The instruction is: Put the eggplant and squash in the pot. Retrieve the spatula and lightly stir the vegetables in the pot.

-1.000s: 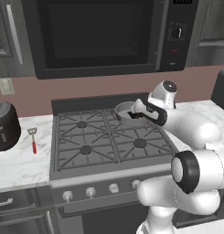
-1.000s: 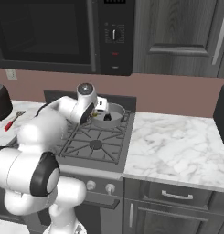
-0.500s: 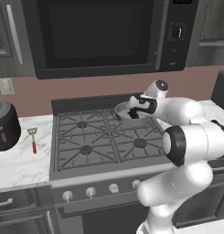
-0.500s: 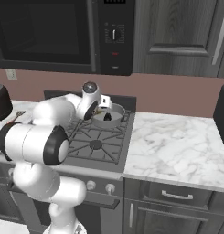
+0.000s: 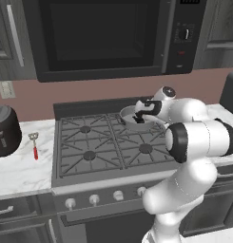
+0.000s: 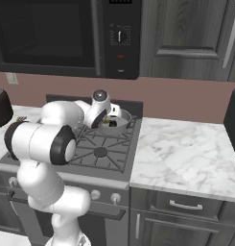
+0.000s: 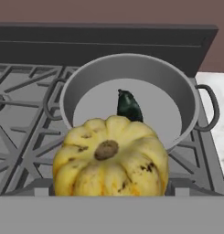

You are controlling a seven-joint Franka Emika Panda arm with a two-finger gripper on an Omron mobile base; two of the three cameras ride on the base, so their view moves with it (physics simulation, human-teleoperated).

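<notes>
Ribbed yellow squash (image 7: pixel 111 157) before round grey pot (image 7: pixel 182 93).

The white arm reaches forward with its elbow bent and wrist turned down, and the pincer (image 5: pixel 142 115) holds its jaws spread wide.

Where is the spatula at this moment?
In the left base view the spatula lies on the marble counter left of the stove, just right of the black appliance, far from the pot.
</notes>
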